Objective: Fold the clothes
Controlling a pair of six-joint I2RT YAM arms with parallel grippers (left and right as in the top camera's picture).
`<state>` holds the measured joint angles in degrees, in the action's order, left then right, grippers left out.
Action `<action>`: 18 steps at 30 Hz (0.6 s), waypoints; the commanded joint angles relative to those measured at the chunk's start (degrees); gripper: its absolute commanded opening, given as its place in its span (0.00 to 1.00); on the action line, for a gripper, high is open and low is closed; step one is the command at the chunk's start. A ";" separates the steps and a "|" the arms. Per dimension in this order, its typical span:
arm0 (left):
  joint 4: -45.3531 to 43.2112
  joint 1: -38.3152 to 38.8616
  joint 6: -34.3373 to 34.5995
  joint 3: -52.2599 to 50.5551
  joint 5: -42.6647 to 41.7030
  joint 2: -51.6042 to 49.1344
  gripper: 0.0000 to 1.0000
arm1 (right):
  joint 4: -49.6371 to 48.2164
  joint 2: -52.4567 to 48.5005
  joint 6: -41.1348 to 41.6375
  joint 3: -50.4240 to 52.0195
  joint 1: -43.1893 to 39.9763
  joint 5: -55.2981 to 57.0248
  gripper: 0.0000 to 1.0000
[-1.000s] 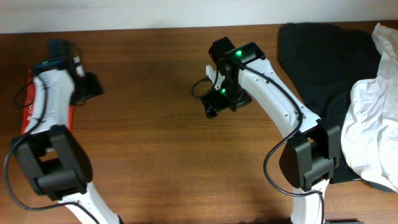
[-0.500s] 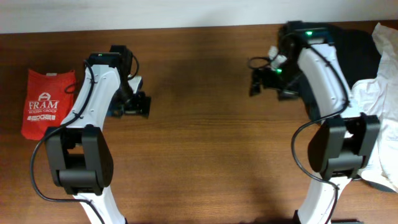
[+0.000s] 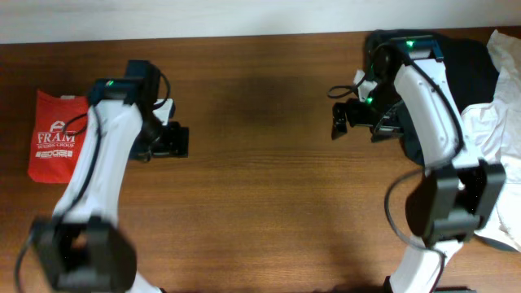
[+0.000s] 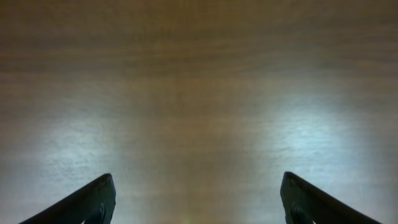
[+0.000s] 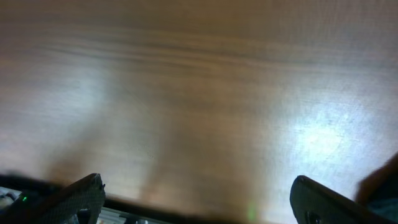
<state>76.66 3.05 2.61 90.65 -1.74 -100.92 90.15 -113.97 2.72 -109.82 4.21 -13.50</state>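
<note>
The clothes, a red-orange T-shirt [image 3: 59, 137] with white lettering, lie as a small flat rectangle at the table's far left. My left gripper [image 3: 179, 141] hovers over bare wood to the right of it, apart from it. In the left wrist view, that gripper [image 4: 198, 200] is open, its dark fingertips [image 4: 93, 202] wide apart with only wood between them. My right gripper [image 3: 339, 122] hangs over the table right of centre, beside the black garment. It is open and empty in its wrist view [image 5: 199, 199], where the T-shirt is out of view.
A black garment [image 3: 464, 65] is spread at the back right corner, and a crumpled white garment [image 3: 496, 155] lies partly over it along the right edge. The brown wooden table [image 3: 260, 187] stretches between the two arms.
My left arm has come off the T-shirt and moved right, leaving it flat on the table. The right arm swung from the table's middle to the right, beside the black garment.
</note>
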 commanded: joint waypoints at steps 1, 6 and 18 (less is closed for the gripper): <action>-6.03 -0.22 0.35 -9.33 -0.02 14.80 0.85 | -2.69 11.30 1.97 -0.20 2.36 3.41 0.99; -15.34 -0.22 0.09 -19.93 -0.04 32.68 0.86 | -5.70 21.57 2.25 -0.20 2.51 6.75 0.99; -20.02 -0.22 -0.90 -31.65 -0.02 59.23 0.86 | -20.26 46.27 2.25 26.86 2.54 12.31 0.99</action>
<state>56.14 3.03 2.59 61.17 -1.54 -44.62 73.60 -75.16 4.51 -92.53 6.79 -4.29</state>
